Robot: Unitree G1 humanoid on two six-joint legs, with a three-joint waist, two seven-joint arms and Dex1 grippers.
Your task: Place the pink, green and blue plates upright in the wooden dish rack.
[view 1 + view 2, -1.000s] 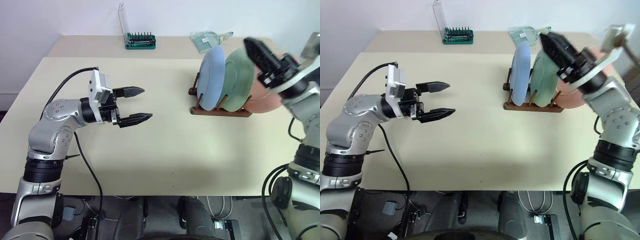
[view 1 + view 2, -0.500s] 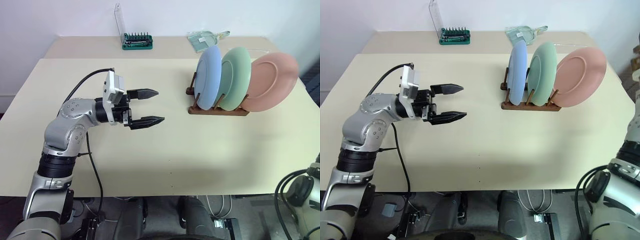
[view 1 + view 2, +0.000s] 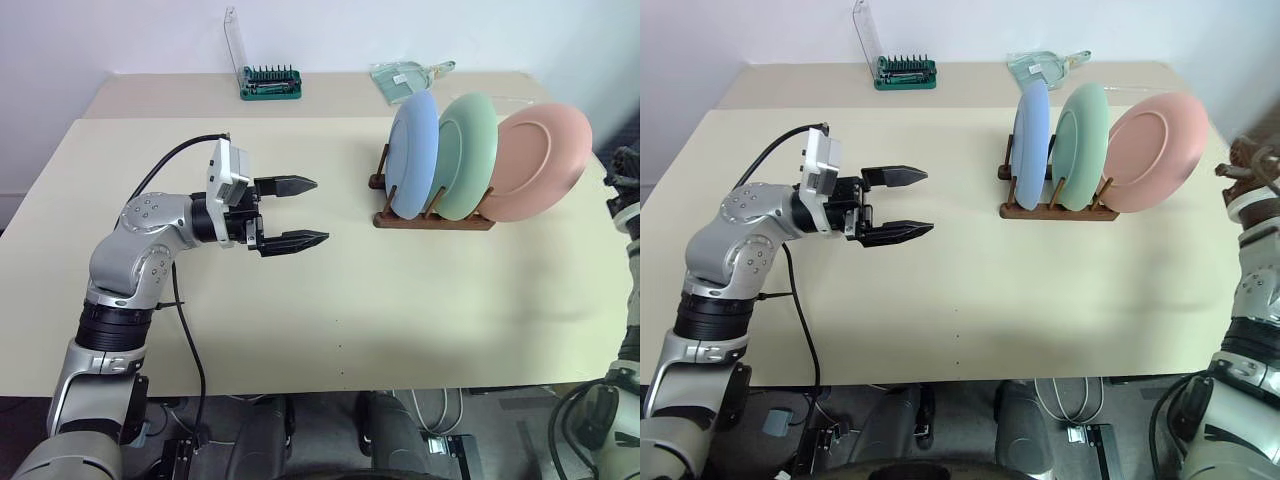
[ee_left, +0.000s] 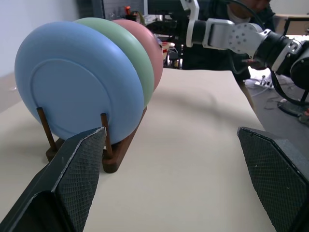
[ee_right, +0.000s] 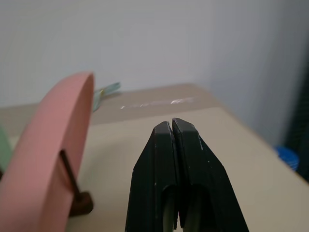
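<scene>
- All three plates stand in the wooden dish rack on the far right part of the surface, but the pink one still leans outward, so the job is not quite done.
- The blue plate, green plate and pink plate stand on edge in a row that runs left to right. Their faces point sideways. The pink plate seems to lean outward most.
- The best move now is to set the leaning pink plate more upright with the right claw.
- The left claw is wide open, holds nothing, and points at the rack from well apart.
- The right claw is shut tight on nothing, just beside the pink plate.
</scene>
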